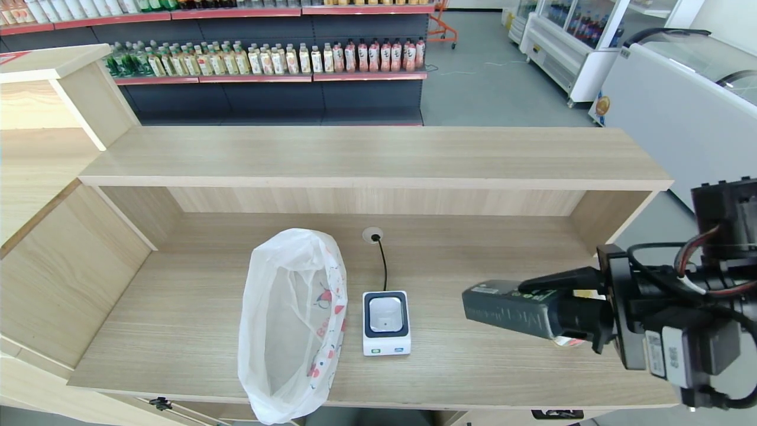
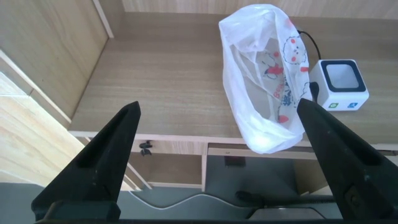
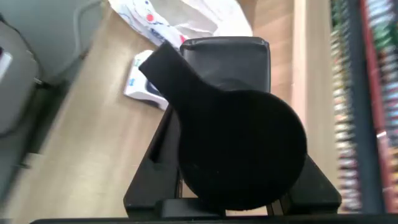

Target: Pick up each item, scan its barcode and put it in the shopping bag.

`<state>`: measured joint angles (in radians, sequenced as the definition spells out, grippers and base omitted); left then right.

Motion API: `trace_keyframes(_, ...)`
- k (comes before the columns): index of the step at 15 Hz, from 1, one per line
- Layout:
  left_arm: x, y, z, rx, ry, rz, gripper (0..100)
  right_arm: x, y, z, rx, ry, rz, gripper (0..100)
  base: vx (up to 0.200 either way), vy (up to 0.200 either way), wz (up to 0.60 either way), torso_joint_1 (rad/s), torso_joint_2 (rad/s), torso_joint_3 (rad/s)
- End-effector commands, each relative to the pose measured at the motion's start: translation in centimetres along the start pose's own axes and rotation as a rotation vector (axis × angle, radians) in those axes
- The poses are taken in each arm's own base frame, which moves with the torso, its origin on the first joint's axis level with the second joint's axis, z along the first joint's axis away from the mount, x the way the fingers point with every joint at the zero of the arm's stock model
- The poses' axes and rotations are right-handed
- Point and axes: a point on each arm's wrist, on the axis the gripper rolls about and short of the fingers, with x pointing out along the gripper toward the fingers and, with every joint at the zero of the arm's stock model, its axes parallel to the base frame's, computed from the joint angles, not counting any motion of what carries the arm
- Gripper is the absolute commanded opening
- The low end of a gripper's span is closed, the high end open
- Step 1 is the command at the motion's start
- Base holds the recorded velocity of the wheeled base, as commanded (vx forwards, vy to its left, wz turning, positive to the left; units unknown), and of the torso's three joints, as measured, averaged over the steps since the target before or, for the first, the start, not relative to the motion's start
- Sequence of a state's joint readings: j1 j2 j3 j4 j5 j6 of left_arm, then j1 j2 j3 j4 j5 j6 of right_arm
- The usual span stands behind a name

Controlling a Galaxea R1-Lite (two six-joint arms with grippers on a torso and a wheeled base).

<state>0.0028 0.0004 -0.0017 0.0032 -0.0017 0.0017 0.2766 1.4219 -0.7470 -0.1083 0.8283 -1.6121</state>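
Setting: retail shop, checkout area. Evidence: wooden checkout counter (image 1: 378, 157); barcode scanner (image 1: 385, 322) and plastic shopping bag (image 1: 284, 307) on its lower desk; far shelving (image 1: 266, 77) stocked with bottled drinks (image 1: 266, 59); glass-lidded freezer (image 1: 668, 100) and glass-door cooler (image 1: 568, 41), far right.

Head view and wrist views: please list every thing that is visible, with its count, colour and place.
counter: one, light wood, front and centre
scanner: one, white with dark top, mid counter
shopping bag: one, white with red and blue prints, on the counter, left of the scanner
cable: one, black, from scanner toward the counter's back
box: one, dark, held above the counter, right of scanner
bottles: many, mixed colours, on shelves behind
left gripper: one, black, open, off the counter's near edge
right gripper: one, black, shut on the box
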Motion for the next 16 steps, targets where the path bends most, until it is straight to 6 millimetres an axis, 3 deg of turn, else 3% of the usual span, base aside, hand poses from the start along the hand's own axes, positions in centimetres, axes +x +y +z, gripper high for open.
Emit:
trace_keyframes(1, 0.0, 0.0, 0.0, 0.000, 0.000, 0.000, 100, -3.1, 1.5, 1.0, 0.339, 0.059, -0.022, 0, 0.000, 0.000, 0.00, 0.000, 0.00, 0.000)
trace_keyframes(4, 0.0, 0.0, 0.0, 0.000, 0.000, 0.000, 100, -6.1, 3.0, 0.2, 0.761, 0.177, -0.141, 0, 0.000, 0.000, 0.00, 0.000, 0.00, 0.000)
trace_keyframes(5, 0.0, 0.0, 0.0, 0.000, 0.000, 0.000, 100, -6.1, 3.0, 0.2, 0.761, 0.177, -0.141, 0, 0.000, 0.000, 0.00, 0.000, 0.00, 0.000)
trace_keyframes(7, 0.0, 0.0, 0.0, 0.000, 0.000, 0.000, 100, -6.1, 2.5, 0.1, 1.227, 0.134, -0.220, 0, 0.000, 0.000, 0.00, 0.000, 0.00, 0.000)
trace_keyframes(8, 0.0, 0.0, 0.0, 0.000, 0.000, 0.000, 100, -6.0, 2.5, -0.4, 1.354, 0.123, -0.241, 0, 0.000, 0.000, 0.00, 0.000, 0.00, 0.000)
trace_keyframes(11, 0.0, 0.0, 0.0, 0.000, 0.000, 0.000, 100, -6.0, 3.4, -1.1, 1.532, 0.131, -0.271, 0, 0.000, 0.000, 0.00, 0.000, 0.00, 0.000)
trace_keyframes(16, 0.0, 0.0, 0.0, 0.000, 0.000, 0.000, 100, -5.1, 4.4, 0.1, 1.799, 0.026, -0.275, 0, 0.000, 0.000, 0.00, 0.000, 0.00, 0.000)
